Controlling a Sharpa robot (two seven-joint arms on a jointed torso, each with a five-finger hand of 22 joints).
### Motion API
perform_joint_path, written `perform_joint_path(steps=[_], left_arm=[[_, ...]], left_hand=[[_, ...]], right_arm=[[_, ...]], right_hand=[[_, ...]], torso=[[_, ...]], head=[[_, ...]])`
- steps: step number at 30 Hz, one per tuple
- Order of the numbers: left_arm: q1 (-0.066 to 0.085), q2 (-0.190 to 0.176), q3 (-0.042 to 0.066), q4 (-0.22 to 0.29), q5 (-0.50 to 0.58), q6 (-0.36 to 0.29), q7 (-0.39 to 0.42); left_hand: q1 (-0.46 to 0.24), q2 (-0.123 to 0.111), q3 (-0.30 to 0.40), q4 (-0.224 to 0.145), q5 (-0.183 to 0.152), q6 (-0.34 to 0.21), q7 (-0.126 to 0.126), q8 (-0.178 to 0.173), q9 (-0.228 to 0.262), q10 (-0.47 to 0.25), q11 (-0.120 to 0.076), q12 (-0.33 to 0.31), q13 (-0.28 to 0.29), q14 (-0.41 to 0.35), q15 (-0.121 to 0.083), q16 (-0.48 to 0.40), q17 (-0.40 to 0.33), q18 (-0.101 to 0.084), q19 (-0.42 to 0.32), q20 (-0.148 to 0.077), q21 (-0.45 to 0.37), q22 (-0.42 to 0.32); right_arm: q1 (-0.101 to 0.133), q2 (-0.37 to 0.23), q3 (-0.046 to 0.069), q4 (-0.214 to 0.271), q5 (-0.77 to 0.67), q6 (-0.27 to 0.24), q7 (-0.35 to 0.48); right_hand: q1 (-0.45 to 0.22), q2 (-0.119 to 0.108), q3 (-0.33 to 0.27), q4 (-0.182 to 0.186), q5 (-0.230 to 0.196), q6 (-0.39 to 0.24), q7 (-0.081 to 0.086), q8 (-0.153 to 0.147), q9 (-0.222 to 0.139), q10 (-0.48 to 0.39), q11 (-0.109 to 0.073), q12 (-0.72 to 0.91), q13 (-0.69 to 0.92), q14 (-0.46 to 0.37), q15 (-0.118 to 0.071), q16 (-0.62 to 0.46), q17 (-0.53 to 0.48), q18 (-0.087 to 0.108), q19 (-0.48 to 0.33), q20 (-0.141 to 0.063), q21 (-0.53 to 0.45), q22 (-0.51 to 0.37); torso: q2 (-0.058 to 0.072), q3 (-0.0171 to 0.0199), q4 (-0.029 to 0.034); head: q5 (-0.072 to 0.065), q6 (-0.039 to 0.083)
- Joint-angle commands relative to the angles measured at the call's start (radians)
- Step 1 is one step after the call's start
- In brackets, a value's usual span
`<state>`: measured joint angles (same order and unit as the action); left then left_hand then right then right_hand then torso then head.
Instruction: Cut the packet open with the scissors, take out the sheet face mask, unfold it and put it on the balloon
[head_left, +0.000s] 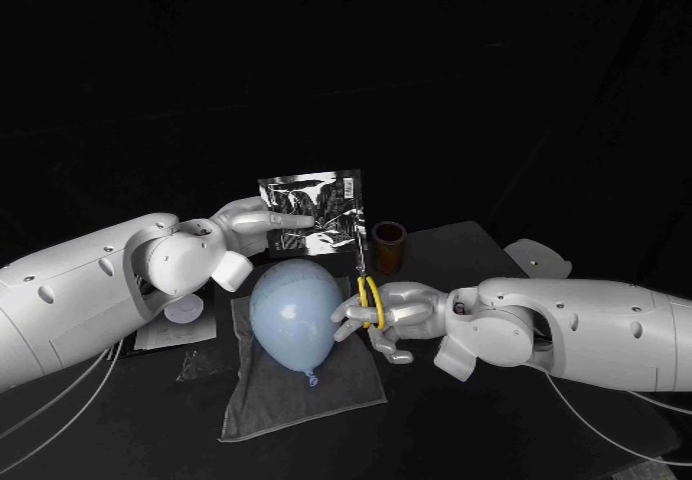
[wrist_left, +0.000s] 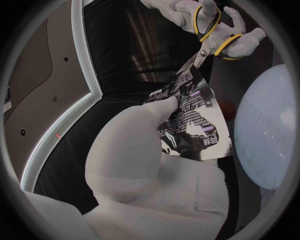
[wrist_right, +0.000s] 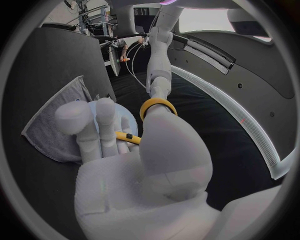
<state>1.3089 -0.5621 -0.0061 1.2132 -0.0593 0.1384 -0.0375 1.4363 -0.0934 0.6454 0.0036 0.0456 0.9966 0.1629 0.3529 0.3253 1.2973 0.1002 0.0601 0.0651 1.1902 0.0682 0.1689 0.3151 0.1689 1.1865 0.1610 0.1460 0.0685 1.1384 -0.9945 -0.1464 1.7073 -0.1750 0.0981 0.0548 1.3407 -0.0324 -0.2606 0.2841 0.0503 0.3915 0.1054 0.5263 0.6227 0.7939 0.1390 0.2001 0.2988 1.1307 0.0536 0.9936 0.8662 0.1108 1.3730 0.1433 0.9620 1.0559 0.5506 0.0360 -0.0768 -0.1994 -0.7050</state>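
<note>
My left hand (head_left: 257, 225) holds a shiny silver packet (head_left: 313, 213) upright above the table; the same packet (wrist_left: 190, 117) with printed text is pinched in the left wrist view. My right hand (head_left: 384, 313) grips yellow-handled scissors (head_left: 368, 293) pointing up, blades at the packet's lower right corner. In the left wrist view the scissors (wrist_left: 209, 35) touch the packet's edge with their blade tips. A pale blue balloon (head_left: 296, 310) lies on a grey towel (head_left: 296, 385) between the hands. The yellow handles (wrist_right: 155, 105) ring my right hand's fingers (wrist_right: 100, 130).
A brown cylindrical cup (head_left: 389, 245) stands behind the scissors. A white round lid (head_left: 185, 310) and a flat sheet lie under my left arm. The black table (head_left: 476, 420) has bare room at the front right.
</note>
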Motion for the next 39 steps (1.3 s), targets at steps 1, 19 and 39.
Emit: perform_joint_path(steps=[1, 19, 39], left_arm=[[0.002, 0.002, 0.001, 0.003, -0.001, 0.022, 0.005], [0.002, -0.002, 0.001, 0.009, -0.005, 0.025, 0.0], [0.002, 0.0, 0.001, 0.006, -0.021, 0.024, -0.008]], left_hand=[[-0.004, 0.01, 0.0, -0.006, 0.004, -0.002, 0.005, 0.003, 0.101, 0.007, 0.002, 0.005, 0.001, 0.001, -0.006, -0.004, 0.002, 0.016, 0.006, -0.001, 0.002, 0.0], [-0.004, 0.01, 0.0, -0.006, 0.004, -0.002, 0.005, 0.003, 0.101, 0.007, 0.002, 0.005, 0.001, 0.001, -0.006, -0.004, 0.002, 0.016, 0.006, -0.001, 0.002, 0.0], [-0.005, 0.01, 0.001, -0.008, 0.004, -0.003, 0.005, 0.004, 0.103, 0.007, 0.001, 0.005, 0.001, 0.001, -0.006, -0.005, 0.003, 0.016, 0.006, -0.001, 0.002, 0.0]], right_arm=[[0.001, 0.005, 0.001, -0.004, -0.007, 0.008, 0.016], [0.008, 0.016, 0.002, -0.017, 0.0, 0.01, 0.014], [0.031, 0.016, 0.006, -0.028, -0.005, 0.006, 0.014]], right_hand=[[0.004, 0.008, -0.006, -0.001, -0.001, -0.017, 0.018, 0.004, -0.002, 0.004, 0.001, 0.006, -0.001, -0.008, 0.001, 0.004, -0.001, 0.02, -0.009, 0.001, -0.006, -0.001], [0.006, 0.012, -0.009, -0.002, -0.001, -0.013, 0.019, 0.005, -0.006, 0.004, 0.001, 0.009, -0.005, -0.011, 0.001, 0.007, -0.003, 0.021, -0.01, 0.002, -0.007, -0.003], [0.011, 0.019, -0.017, -0.003, -0.001, -0.004, 0.021, 0.007, -0.015, 0.003, 0.002, 0.013, -0.011, -0.015, 0.002, 0.013, -0.008, 0.021, -0.012, 0.003, -0.009, -0.006]], torso=[[0.001, -0.0002, 0.0002], [0.0, -0.0001, -0.0001], [0.0, -0.0005, 0.0003]], head=[[0.0, 0.001], [0.001, -0.003], [0.0, 0.003]])
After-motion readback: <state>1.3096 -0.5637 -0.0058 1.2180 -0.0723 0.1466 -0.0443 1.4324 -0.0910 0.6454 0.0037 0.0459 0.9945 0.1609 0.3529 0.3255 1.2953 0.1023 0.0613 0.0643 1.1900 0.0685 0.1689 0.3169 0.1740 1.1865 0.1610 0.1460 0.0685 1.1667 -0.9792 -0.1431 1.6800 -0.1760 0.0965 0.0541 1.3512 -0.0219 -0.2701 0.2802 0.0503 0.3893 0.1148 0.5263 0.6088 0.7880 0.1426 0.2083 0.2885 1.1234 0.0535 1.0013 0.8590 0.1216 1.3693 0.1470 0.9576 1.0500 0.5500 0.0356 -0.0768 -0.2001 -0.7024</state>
